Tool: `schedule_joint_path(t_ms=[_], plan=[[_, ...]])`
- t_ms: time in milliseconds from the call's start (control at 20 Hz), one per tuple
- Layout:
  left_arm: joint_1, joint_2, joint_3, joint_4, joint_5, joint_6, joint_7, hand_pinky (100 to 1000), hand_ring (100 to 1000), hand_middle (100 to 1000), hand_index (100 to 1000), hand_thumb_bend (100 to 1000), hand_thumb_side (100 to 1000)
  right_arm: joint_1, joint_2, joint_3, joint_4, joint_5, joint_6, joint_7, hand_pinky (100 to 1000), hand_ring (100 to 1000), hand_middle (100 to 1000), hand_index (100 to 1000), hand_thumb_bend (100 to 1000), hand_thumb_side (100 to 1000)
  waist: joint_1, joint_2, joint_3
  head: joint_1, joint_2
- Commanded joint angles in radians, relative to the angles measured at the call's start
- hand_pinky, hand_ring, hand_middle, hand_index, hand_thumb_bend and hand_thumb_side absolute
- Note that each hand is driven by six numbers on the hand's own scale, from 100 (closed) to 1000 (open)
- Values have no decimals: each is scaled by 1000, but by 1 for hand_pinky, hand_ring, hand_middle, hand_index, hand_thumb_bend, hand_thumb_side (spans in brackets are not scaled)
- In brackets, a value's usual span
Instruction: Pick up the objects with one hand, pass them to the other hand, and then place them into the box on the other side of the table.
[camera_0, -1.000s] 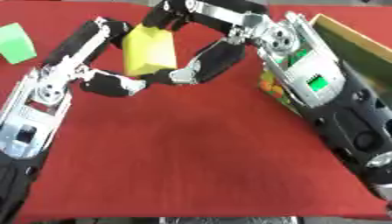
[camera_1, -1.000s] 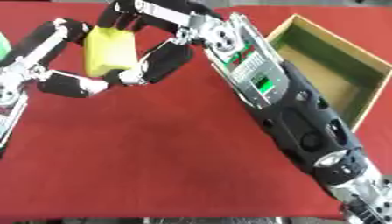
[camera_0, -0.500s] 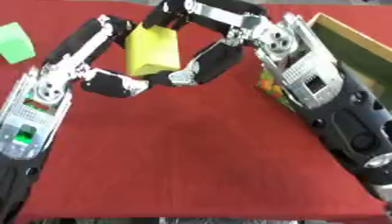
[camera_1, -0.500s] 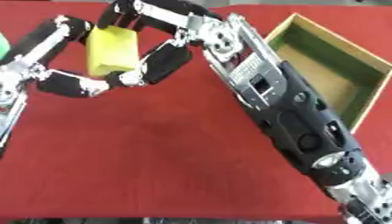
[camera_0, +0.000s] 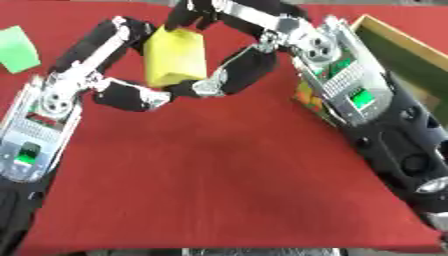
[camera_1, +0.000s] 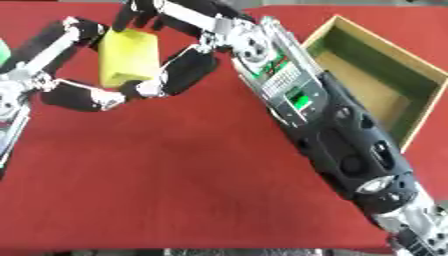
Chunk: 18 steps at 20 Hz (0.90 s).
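Parts of the scene are cut off or covered. Beside the right forearm, on the side away from the left hand, the wooden box (camera_1: 385, 85) runs out of the left eye view at its edge, and the arm hides its near corner there; the right eye view shows more of it, with a green inside. Something multicoloured (camera_0: 308, 97) peeks out from under the right forearm in the left eye view, against the box's outer wall; too little shows to say what it is. Well out beyond the left hand, a green block (camera_0: 17, 49) lies on the red table (camera_0: 201, 190), its outer edge cropped by the view. The fingertips of both hands blur together where they meet, so exact contact points are hard to read.

The yellow block (camera_0: 175, 57) is held up between the two hands, above the far middle of the table. The left hand (camera_0: 114, 75) wraps it from its own side: one finger runs up along the block's outer edge to its top corner, and another curls under the bottom edge. The right hand (camera_0: 232, 65) closes on it from the opposite side: dark fingers arch over the top of the block, and a lower finger presses in below, its tip meeting the left hand's lower finger just under the block. Both hands are curled around the block at once.
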Motion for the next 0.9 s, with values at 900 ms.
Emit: schedule_joint_path(t_ms=[900], plan=[[-15, -8, 1, -27, 7, -1, 3, 685, 567, 457, 520, 245, 140, -7, -19, -4, -23, 11, 33, -32, 837, 855, 805, 903, 577, 229, 5, -13, -6, -14, -11]])
